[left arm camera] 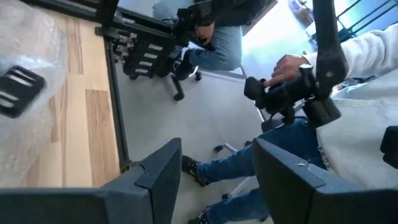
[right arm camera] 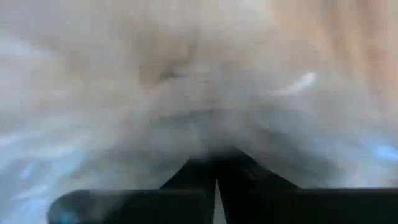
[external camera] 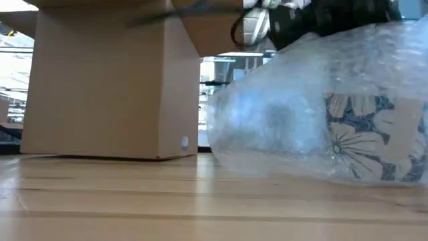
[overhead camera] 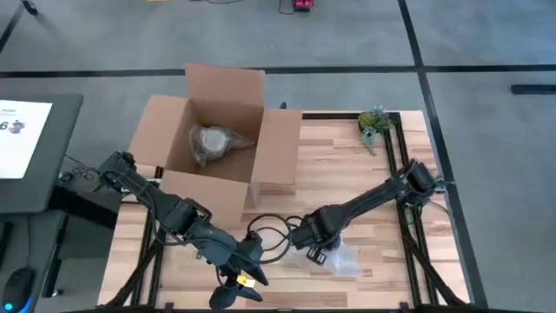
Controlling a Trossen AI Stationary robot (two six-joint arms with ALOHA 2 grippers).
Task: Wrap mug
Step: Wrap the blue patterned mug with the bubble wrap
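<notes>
Now | mug (external camera: pixel 374 137) upright in bubble wrap (external camera: pixel 281 120) | right end effector (right arm camera: pixel 216 180) together | left end effector (left arm camera: pixel 214 171) apart

Open cardboard box (overhead camera: pixel 213 130) and small plant (overhead camera: pixel 374 123) on the table (overhead camera: pixel 347 165).

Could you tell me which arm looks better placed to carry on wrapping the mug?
Probably the right: its gripper is shut on the bubble wrap around the mug. The left gripper hangs open at the table edge, off the wrap.
</notes>
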